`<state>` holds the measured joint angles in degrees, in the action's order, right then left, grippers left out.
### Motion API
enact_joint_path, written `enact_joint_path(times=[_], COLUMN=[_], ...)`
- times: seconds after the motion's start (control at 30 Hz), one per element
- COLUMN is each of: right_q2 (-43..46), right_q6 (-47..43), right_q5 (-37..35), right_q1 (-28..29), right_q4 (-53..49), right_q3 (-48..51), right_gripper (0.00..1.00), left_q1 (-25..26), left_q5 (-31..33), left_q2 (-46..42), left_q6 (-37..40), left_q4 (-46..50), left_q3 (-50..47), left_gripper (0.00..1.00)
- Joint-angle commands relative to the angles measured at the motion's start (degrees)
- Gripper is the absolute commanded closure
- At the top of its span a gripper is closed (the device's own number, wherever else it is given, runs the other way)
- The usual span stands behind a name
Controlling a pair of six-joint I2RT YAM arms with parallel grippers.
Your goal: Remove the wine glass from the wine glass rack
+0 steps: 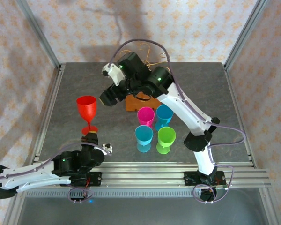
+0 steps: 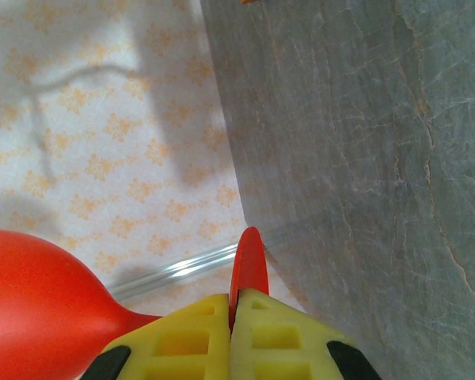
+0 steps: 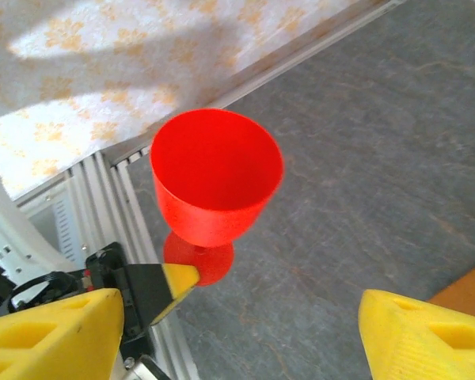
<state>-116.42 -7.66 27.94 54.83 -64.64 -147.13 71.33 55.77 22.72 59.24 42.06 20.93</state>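
The red wine glass (image 1: pixel 86 108) is judged to be light, stiff moulded plastic rather than real glass. It looks matte, thick-walled and unlikely to shatter, yet smooth enough to slip. It is also top-heavy on its narrow stem, so it could be tipped by a sideways knock. The best hold is judged to be the flat foot or the stem just above it; the wide bowl would call for a broad, gentle pinch. The glass is seen held upright above the grey table (image 1: pixel 201 84), off the wine glass rack (image 1: pixel 132 105) and to its left, well apart from the four coloured glasses (image 1: pixel 145 116) grouped in front of the rack. Its foot is clamped edge-on between the closed yellow pads of the left gripper (image 1: pixel 90 138). In the left wrist view the red disc of the foot (image 2: pixel 249 261) is seen pinched in the seam between those pads (image 2: pixel 277 336), with the bowl (image 2: pixel 32 309) bulging to the left. The right gripper (image 1: pixel 110 96) is held over the table between rack and glass, with its jaws spread wide and nothing between them. In the right wrist view the glass is framed ahead of the two parted pads, apart from both, and a corner of the rack's wooden base (image 3: pixel 469 286) is seen at the right edge.
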Motion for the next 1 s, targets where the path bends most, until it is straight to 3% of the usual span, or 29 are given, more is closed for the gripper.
enact_joint_path(times=[0.0, 0.07, 0.3, 0.77, 0.97], right_q2=[-2.6, -4.3, -8.14, -11.98, -13.08], right_q6=[-1.83, -1.79, -1.41, -1.34, -3.6], right_q5=[5.43, 6.91, 11.73, 14.85, 11.75], right_q1=[0.56, 0.64, 1.39, 2.59, 4.25], right_q4=[1.6, 1.97, 4.2, 4.34, 1.24], right_q3=[-3.05, -4.11, -5.24, -6.59, -6.59], right_gripper=[0.2, 0.14, 0.09, 0.13, 0.16], left_q1=[0.78, 1.24, 2.41, 3.55, 3.59], left_q5=[0.86, 1.08, 1.36, 2.41, 2.5], left_q2=[1.48, 2.42, 4.58, 7.73, 8.0], left_q6=[1.85, 1.84, 2.28, 3.95, 4.56], left_q4=[0.66, 0.78, 0.08, -2.42, -3.15], left_q3=[-0.19, -0.13, -0.19, -0.1, -0.1], left_gripper=[1.0, 1.0, 1.0, 1.0, 1.0])
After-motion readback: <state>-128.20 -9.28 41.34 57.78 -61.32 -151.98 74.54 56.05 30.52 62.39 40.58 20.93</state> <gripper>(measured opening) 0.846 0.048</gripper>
